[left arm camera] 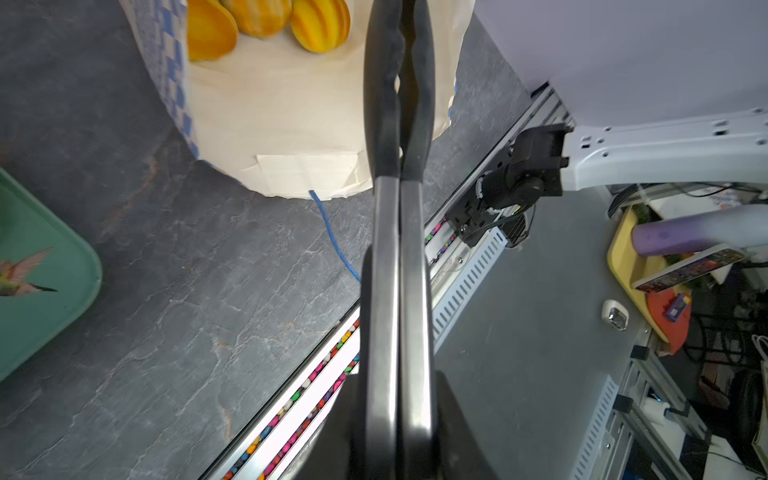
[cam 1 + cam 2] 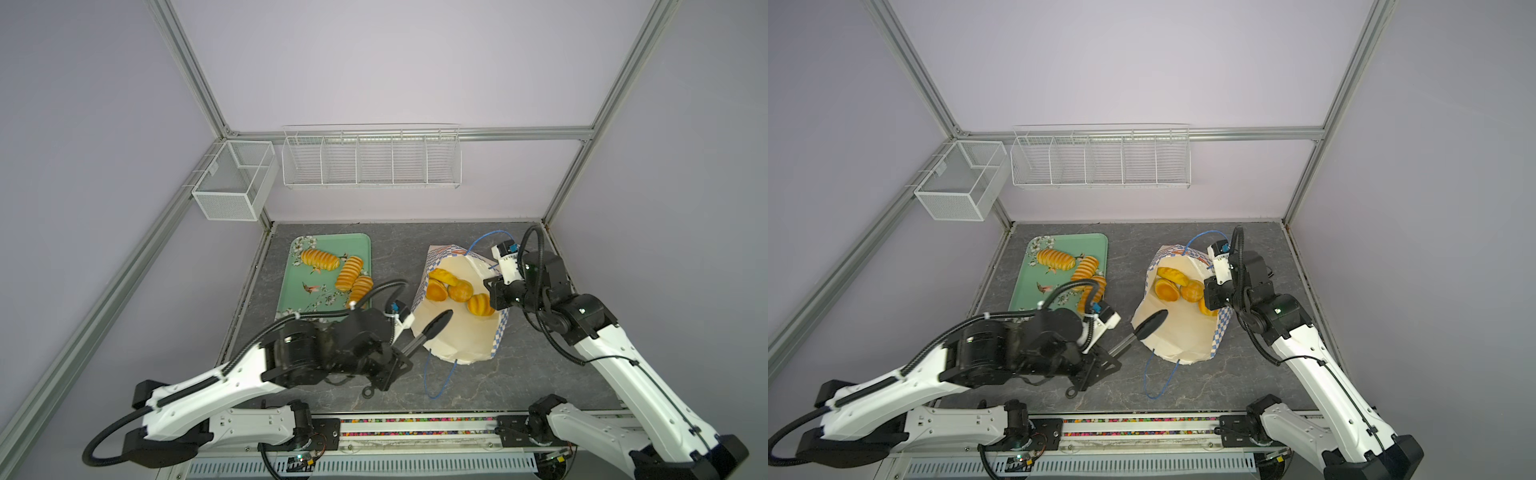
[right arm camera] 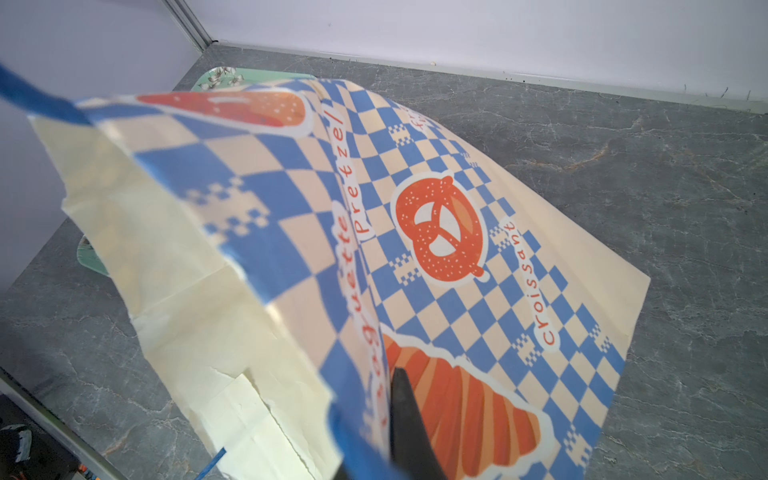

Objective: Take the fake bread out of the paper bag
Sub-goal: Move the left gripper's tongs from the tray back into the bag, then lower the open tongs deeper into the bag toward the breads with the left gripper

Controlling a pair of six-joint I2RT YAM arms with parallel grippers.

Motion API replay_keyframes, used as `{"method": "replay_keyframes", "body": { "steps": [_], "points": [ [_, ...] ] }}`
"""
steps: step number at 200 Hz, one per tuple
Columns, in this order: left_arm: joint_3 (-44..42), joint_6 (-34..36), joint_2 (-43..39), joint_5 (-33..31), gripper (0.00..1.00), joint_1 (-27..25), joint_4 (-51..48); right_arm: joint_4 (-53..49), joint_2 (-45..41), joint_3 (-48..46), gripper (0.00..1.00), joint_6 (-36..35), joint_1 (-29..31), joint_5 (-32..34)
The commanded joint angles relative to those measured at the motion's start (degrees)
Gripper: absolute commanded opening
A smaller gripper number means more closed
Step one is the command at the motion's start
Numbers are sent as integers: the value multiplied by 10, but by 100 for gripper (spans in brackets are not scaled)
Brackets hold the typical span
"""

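The right gripper pinches the paper bag tight by its right edge to keep it open. Four fake bread pieces sit deep inside. The left gripper squeezes empty tongs shut at the bag's near opening, ready to reach in. Three loaves lie on the tray, far left.

The paper bag, blue-and-white checked outside and cream inside, rested open on the tabletop with four glossy golden pieces of fake bread inside, while three ribbed loaves lay on the green tray.
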Motion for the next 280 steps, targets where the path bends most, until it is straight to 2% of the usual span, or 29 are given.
{"method": "replay_keyframes", "body": {
  "steps": [1,14,38,54,85,107,145,172,190,215,280],
  "points": [
    [28,-1,76,-32,3,-4,44,-6,-15,-14,7,-11,-1,-34],
    [43,-2,127,-52,5,0,65,-4,-22,-20,7,-16,-1,-44],
    [84,-11,209,-39,9,33,79,3,-43,-33,7,-28,0,-68],
    [106,25,251,-29,16,47,81,7,-60,-42,7,-39,0,-79],
    [129,100,310,-34,22,48,87,3,-77,-51,7,-61,0,-90],
    [122,152,327,-59,26,47,94,3,-78,-52,7,-69,1,-96],
    [113,264,339,-171,29,28,73,0,-76,-52,7,-71,-1,-103],
    [141,318,373,-207,34,23,38,4,-80,-55,7,-70,0,-114],
    [144,351,390,-204,38,22,36,9,-83,-57,7,-70,-1,-122],
    [147,372,405,-201,39,22,53,11,-80,-60,7,-69,0,-127],
    [162,378,430,-273,46,23,59,21,-66,-64,7,-73,-1,-136]
  ]
}}
